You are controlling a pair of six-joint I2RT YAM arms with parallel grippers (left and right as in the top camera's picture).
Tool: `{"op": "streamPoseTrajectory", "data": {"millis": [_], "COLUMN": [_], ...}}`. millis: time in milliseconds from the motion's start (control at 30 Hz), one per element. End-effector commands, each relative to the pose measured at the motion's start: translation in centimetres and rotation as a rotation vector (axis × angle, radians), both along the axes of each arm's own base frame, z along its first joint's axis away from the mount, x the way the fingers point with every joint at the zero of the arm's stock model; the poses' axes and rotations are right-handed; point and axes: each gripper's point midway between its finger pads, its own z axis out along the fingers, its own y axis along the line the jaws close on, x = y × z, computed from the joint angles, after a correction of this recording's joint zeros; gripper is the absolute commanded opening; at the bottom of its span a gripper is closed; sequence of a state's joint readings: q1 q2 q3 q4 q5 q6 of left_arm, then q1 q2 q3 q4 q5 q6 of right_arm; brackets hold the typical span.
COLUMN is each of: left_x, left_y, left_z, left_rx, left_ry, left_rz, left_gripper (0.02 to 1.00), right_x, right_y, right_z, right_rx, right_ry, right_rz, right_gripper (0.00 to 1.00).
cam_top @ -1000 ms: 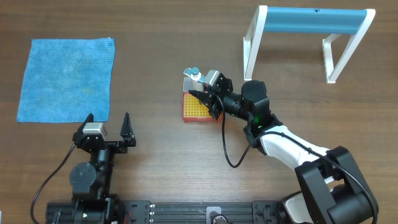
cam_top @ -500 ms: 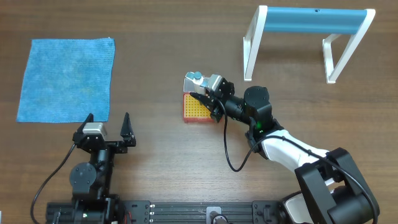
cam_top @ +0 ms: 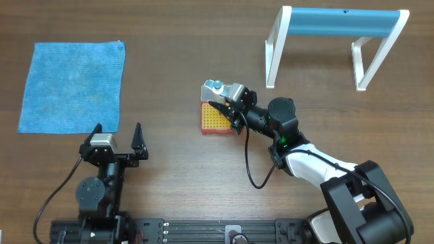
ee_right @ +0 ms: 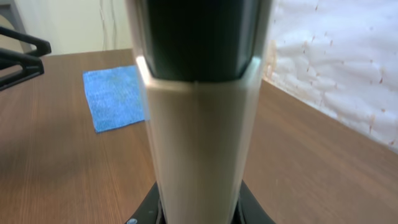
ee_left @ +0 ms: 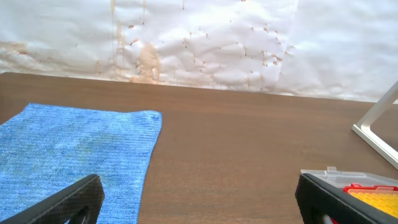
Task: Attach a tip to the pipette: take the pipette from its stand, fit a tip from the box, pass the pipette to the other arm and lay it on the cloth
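Note:
My right gripper is shut on the pipette, a white body with a pale blue button on top, held upright over the orange tip box. In the right wrist view the pipette stands close up, cream below and black above; its lower end and any tip are hidden. The blue cloth lies flat at the far left. My left gripper stands open near the front left, just below the cloth's near edge, with nothing between its fingers. The cloth and the tip box also lie ahead of it.
The white pipette stand with a blue top bar stands at the back right, and one of its legs shows beside the tip box. Bare wooden table lies between the cloth and the tip box. A black cable hangs off the right arm.
The right gripper with the pipette has shifted slightly right and toward the near edge above the tip box, and its wrist has drawn right. The left arm has not moved.

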State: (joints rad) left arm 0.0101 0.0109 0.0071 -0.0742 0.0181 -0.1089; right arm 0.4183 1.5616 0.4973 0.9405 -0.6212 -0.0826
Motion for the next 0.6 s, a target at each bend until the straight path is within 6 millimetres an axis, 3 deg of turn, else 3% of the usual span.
{"op": "streamPoseTrajectory", "data": {"millis": [33,367,600], "left_x": [0.0,0.0,0.0], "left_y": [0.2,0.2,0.2], "left_z": [-0.1,-0.1,-0.1], "left_rx": [0.014,0.014,0.014], "left_ry": [0.001,0.001,0.001], "left_rz": [0.012,0.012,0.012], "left_gripper": [0.998,0.998,0.998], "right_x": [0.2,-0.2,-0.2], "right_y": [-0.4,-1.6,-1.6], "right_z": [0.1,4.1,9.3], "right_rx": [0.028,0.056,0.035], "right_ry": [0.032,-0.03,-0.05], "right_rz": [-0.022,-0.046,-0.044], "right_gripper": [0.077,0.077,0.075]}}
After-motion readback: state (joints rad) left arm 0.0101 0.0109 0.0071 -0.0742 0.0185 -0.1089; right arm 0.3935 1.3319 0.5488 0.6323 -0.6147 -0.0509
